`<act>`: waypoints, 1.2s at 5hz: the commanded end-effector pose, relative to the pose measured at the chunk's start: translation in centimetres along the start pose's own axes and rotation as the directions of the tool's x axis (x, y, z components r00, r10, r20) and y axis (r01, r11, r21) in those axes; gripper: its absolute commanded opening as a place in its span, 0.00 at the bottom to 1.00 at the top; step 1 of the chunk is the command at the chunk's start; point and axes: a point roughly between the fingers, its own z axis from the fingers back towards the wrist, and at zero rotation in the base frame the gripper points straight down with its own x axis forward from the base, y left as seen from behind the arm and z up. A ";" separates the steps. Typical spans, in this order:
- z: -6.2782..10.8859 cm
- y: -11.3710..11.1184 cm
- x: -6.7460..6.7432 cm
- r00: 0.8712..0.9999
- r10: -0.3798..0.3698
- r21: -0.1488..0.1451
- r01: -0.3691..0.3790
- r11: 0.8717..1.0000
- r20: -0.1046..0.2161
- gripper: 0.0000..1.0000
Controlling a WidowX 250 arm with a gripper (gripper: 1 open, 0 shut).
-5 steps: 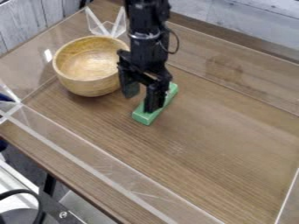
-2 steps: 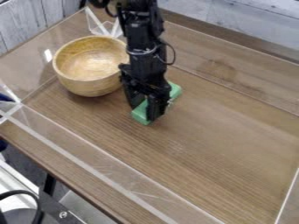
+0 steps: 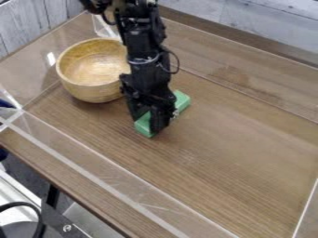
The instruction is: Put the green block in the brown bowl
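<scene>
The green block [image 3: 179,100] lies flat on the wooden table, just right of the brown bowl [image 3: 87,71]. My gripper [image 3: 149,118] points straight down over the block's near half. Its dark fingers [image 3: 137,113] straddle the block and press against its long sides. Only the block's far end and its near tip stick out from under the fingers. The block rests on the table surface. The bowl stands upright to the left of the gripper, with nothing in its pale inside.
A low clear plastic wall [image 3: 74,163] runs around the wooden table [image 3: 236,139]. Its front edge lies well in front of the gripper. A pale wooden-plank wall stands behind the table.
The gripper has sunk down over the green block, and its fingers have drawn in from wide open to the block's sides. The block has shifted slightly toward the front left, and the bowl has stayed put.
</scene>
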 end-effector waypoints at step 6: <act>3.1 -2.2 2.0 0.994 0.017 0.035 -0.021 0.999 0.107 0.00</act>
